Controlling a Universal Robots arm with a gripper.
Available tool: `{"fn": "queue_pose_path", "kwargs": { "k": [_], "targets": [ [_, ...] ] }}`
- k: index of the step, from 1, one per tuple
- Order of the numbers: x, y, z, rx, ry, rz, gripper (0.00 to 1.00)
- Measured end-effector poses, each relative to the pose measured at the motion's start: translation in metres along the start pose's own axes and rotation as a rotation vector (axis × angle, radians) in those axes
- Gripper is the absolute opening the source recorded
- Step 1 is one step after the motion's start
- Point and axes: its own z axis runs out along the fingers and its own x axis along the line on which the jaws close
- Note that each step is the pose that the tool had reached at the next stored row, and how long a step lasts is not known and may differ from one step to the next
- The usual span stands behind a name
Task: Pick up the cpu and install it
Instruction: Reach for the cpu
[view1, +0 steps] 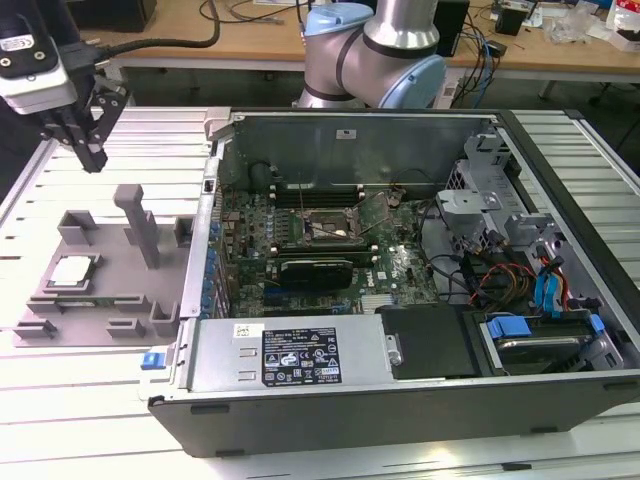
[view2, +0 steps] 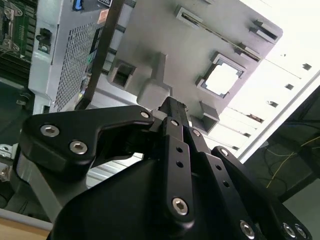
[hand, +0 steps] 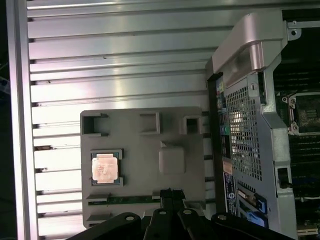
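On a slatted metal surface (view1: 120, 130) beside an open computer case (view1: 350, 140), a gray holder tray (view1: 110, 290) cradles the flat cpu (view1: 72, 271), lying below and forward of the raised pincer (view1: 92, 152), which is closed and empty.

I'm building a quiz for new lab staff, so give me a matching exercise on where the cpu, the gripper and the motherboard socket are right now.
Things:
1. cpu
2. gripper
3. motherboard socket

Places:
A. inside the open computer case
B. in the air above the slatted table, touching nothing
C. lying in a recess of the gray fixture

Pairs: 1-C, 2-B, 3-A
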Motion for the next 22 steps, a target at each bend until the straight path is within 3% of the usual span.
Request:
{"fn": "queue_pose_path", "kwargs": {
  "k": [7,10,16,17,22],
  "targets": [
    [0.0236,-0.0018,0.0104,0.0000,0.0000,0.000,0.11],
    [0.0291,-0.0022,0.0145,0.0000,0.0000,0.000,0.11],
    [0.0448,-0.0024,0.0290,0.0001,0.0001,0.000,0.11],
    [0.0510,-0.0016,0.0337,-0.0001,0.0000,0.000,0.11],
    [0.0675,-0.0010,0.0452,0.0000,0.0000,0.000,0.11]
  ]
}}
